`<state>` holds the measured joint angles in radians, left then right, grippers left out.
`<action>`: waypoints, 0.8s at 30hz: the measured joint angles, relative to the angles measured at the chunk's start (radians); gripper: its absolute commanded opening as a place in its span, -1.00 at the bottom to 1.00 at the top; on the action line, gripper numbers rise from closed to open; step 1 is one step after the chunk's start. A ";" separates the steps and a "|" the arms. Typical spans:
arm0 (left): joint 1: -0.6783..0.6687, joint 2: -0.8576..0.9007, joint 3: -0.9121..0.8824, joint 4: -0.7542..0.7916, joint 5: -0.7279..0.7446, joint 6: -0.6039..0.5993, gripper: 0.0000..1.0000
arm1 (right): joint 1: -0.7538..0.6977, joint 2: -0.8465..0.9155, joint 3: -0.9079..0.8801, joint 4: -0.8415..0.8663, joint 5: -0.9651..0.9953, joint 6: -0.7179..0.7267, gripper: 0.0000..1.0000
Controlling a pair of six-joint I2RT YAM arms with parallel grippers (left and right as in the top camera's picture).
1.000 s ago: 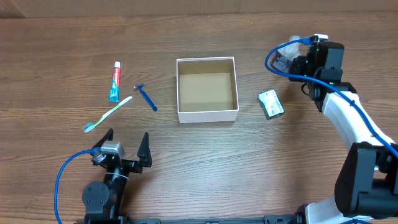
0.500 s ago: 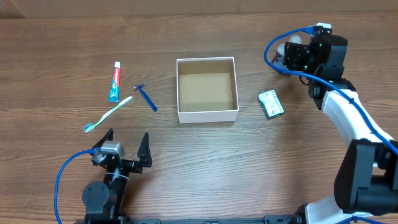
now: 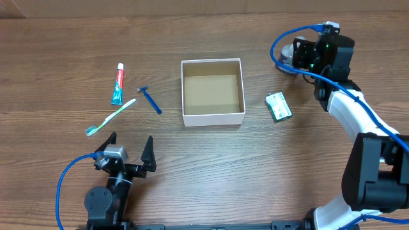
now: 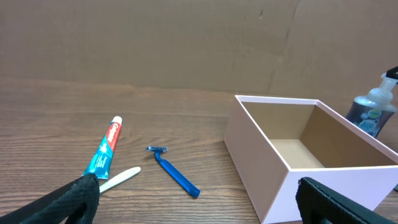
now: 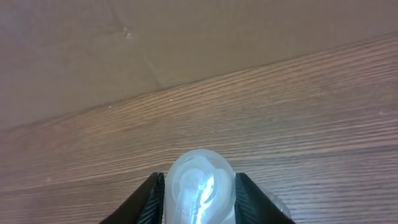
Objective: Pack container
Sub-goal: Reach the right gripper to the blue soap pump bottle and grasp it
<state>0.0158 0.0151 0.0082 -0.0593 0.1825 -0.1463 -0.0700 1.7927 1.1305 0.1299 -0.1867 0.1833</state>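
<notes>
The container (image 3: pixel 213 119), a white square box with a brown inside, stands open and empty mid-table; it also shows in the left wrist view (image 4: pixel 261 162). My right gripper (image 3: pixel 300 54) is at the far right, shut on the clear cap of a small blue spray bottle (image 5: pixel 199 186), one finger on each side (image 5: pixel 199 202). The bottle stands upright behind the box in the left wrist view (image 4: pixel 373 112). My left gripper (image 3: pixel 128 152) is open and empty near the front edge (image 4: pixel 199 193).
A toothpaste tube (image 3: pixel 117 84), a blue razor (image 3: pixel 150 99) and a toothbrush (image 3: pixel 111 117) lie left of the box; they also show in the left wrist view (image 4: pixel 104 154), (image 4: pixel 174 172), (image 4: pixel 121 178). A green packet (image 3: pixel 278 107) lies right of the box.
My right gripper has shifted left and toward the back over the spray bottle, which still shows in part to its left. The left arm has not moved.
</notes>
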 measured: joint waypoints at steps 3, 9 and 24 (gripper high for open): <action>0.000 0.000 0.000 0.000 0.000 0.000 1.00 | 0.002 0.000 0.005 -0.002 -0.022 0.007 -0.42; 0.000 0.000 0.000 0.000 0.000 0.000 1.00 | 0.004 0.000 0.087 -0.178 -0.015 -0.055 -0.07; 0.000 0.000 0.000 0.000 0.000 0.000 1.00 | 0.004 0.119 0.503 -0.654 0.089 -0.308 0.34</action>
<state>0.0158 0.0147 0.0082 -0.0593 0.1825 -0.1463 -0.0658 1.9121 1.6337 -0.5243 -0.0982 -0.1246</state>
